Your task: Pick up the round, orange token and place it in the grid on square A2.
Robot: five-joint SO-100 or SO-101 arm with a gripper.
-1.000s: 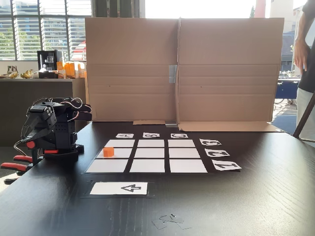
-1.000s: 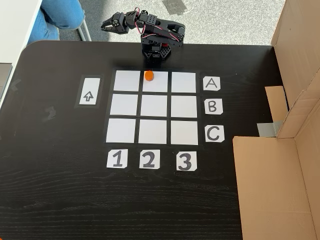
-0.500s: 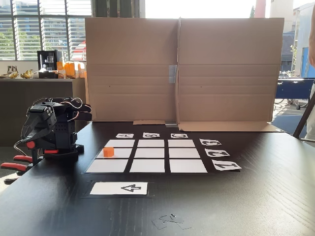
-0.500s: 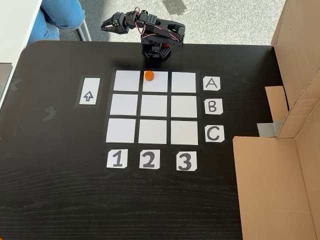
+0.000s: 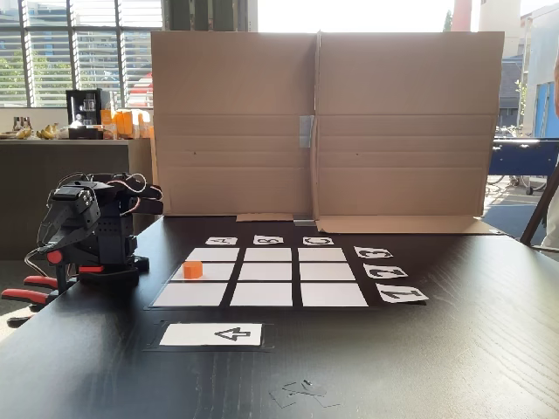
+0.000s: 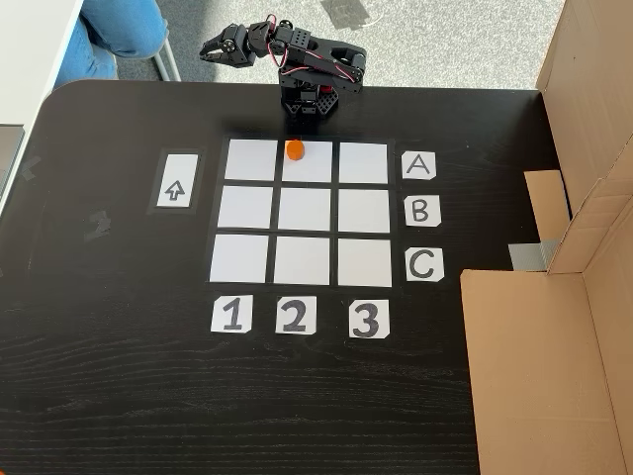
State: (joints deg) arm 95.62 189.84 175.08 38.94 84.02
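The orange token [image 6: 294, 149] stands on square A2 [image 6: 309, 170], close to that cell's edge on the arm's side. In the low fixed view the token [image 5: 193, 270] sits in the middle cell [image 5: 212, 272] of the grid's left column. The grid [image 6: 305, 210] lies flat on the black table, with letter cards on one side and number cards on another. The black arm [image 5: 89, 229] is folded over its base at the table's edge. Its gripper [image 6: 210, 49] hangs past the table edge, well away from the token; it looks shut and holds nothing.
A white arrow card [image 6: 174, 181] lies beside the grid. A cardboard wall [image 5: 323, 122] closes off the side beyond the letter cards, with a flap [image 6: 534, 366] lying on the table. Red clamps [image 5: 31, 288] grip the edge by the arm. A person's knee [image 6: 119, 25] shows beyond the table.
A person at the right edge of the low fixed view has stepped almost out of frame. The arm and the token have not moved.
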